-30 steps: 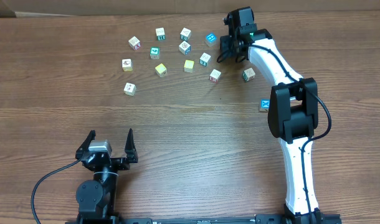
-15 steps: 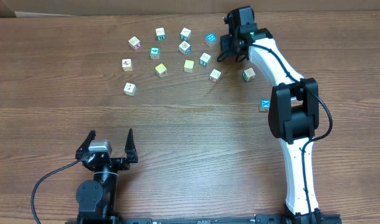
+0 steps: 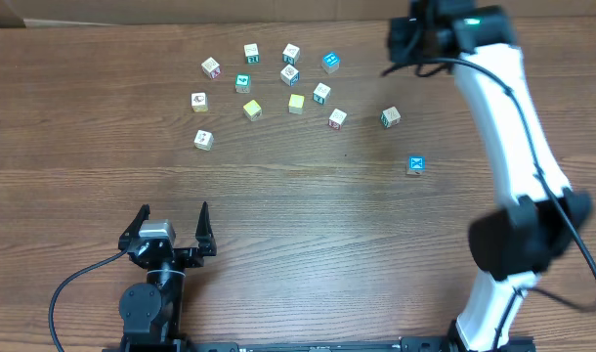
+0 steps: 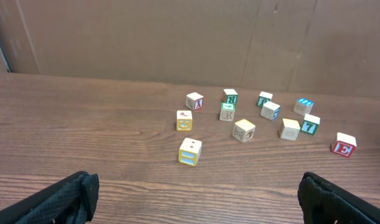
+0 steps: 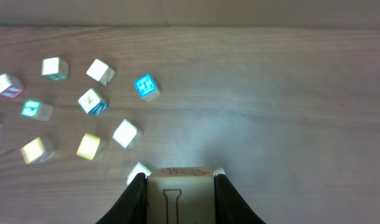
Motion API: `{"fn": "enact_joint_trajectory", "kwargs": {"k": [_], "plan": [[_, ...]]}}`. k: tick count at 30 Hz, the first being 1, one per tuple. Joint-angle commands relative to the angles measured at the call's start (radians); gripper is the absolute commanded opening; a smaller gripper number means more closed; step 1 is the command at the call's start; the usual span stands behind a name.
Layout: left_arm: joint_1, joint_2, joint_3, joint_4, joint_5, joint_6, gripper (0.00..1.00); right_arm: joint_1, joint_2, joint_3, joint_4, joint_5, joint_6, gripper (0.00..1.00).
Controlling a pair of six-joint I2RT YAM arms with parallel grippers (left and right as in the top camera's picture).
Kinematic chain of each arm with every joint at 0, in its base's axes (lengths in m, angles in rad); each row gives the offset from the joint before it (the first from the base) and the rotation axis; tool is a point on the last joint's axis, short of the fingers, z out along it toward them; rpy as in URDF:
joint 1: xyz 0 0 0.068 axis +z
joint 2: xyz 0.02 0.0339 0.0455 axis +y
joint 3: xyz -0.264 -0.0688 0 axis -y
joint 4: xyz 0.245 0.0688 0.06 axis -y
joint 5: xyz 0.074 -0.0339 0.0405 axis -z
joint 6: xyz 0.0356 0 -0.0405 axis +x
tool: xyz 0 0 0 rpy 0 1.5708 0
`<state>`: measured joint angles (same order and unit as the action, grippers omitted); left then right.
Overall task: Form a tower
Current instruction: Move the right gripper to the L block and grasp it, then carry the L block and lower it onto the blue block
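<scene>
My right gripper [image 3: 416,43] hangs high over the table's far right, shut on a pale wooden cube [image 5: 179,191] with a brown outline drawn on its face. In the right wrist view the cube fills the gap between the black fingers [image 5: 133,200]. No tower is in view; the other cubes all lie singly. Several loose cubes [image 3: 289,74] are scattered across the far middle of the table, well to the left of and below the held one. My left gripper [image 3: 174,223] rests near the front left, open with nothing between its fingers [image 4: 65,198].
A blue cube [image 3: 415,164] and a green-marked cube [image 3: 390,117] lie apart at the right of the scatter. In the left wrist view a yellow-blue cube [image 4: 190,152] is nearest and a red-lettered cube [image 4: 344,145] sits far right. A cardboard wall [image 4: 177,37] backs the table.
My right gripper shut on a cube at the table, then rose and swung right with it. The loose cubes and the left arm stayed put.
</scene>
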<state>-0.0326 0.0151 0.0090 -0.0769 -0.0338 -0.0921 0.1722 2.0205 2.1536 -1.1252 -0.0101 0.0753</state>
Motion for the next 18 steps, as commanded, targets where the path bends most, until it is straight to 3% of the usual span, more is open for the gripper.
{"fn": "enact_joint_trajectory", "kwargs": {"k": [1,7,18], "plan": [[-0.003,-0.010,-0.004,0.003,0.002,0.029,1.00,-0.017,-0.062,0.007,-0.098,0.009,0.048,0.20],[-0.003,-0.010,-0.004,0.002,0.002,0.029,0.99,-0.022,-0.062,-0.014,-0.317,0.008,0.079,0.21],[-0.003,-0.010,-0.004,0.003,0.002,0.029,1.00,-0.029,-0.062,-0.253,-0.287,0.012,0.139,0.22]]}}
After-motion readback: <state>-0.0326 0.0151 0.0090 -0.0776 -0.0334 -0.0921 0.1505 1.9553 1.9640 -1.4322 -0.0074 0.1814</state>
